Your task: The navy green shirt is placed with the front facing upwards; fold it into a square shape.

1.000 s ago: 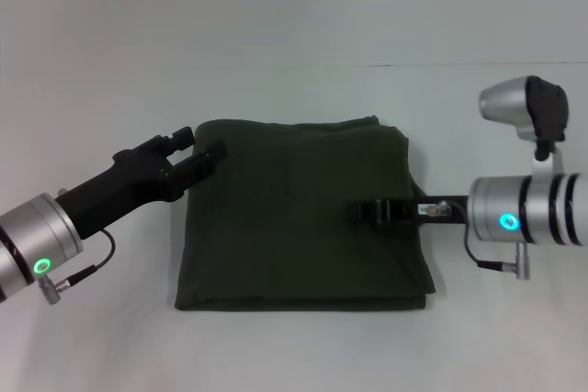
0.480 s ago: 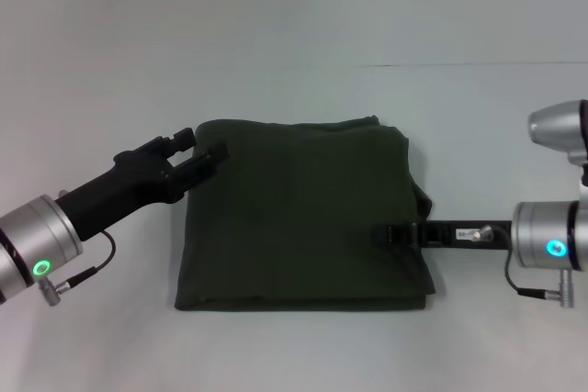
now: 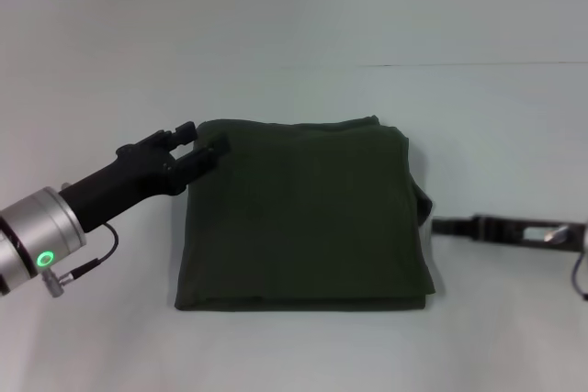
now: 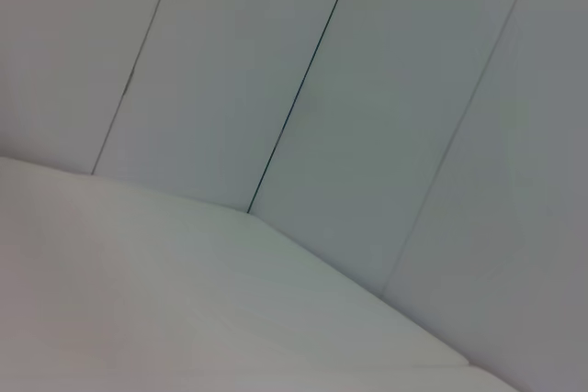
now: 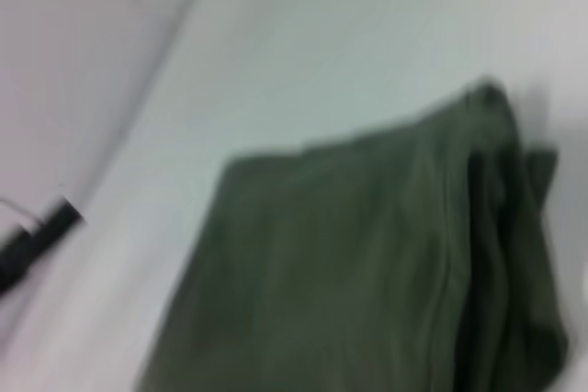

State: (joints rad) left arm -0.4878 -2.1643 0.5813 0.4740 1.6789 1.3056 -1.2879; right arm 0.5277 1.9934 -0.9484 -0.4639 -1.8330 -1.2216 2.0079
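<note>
The navy green shirt (image 3: 303, 216) lies in the centre of the head view as a folded, roughly square packet, its smooth side up and no lettering showing; its edges run nearly parallel to the frame, slightly wider than tall, with the layered edges stacked along its right side, where a small lump of cloth bulges out at mid-height. Judging from that shape, the folding looks done or nearly so, and what remains turns on the packet's two side edges.

At the lower left of the frame the left arm reaches in diagonally, and the left gripper (image 3: 204, 146) sits at the packet's upper left corner, fingers slightly parted, the tips well above the cloth edge; no fabric is pinched. It is plainly the nearer tool. At the right edge of the frame the right gripper (image 3: 441, 225) lies low and level, pointing left at the packet's right side, just beside the bulge but apart from it; its fingers appear pressed together with nothing between them.

The table (image 3: 294, 346) is a plain white surface, and a faint seam line crosses it at the upper right. Beyond it the left wrist view shows pale wall panels (image 4: 367, 89) divided by dark seams
</note>
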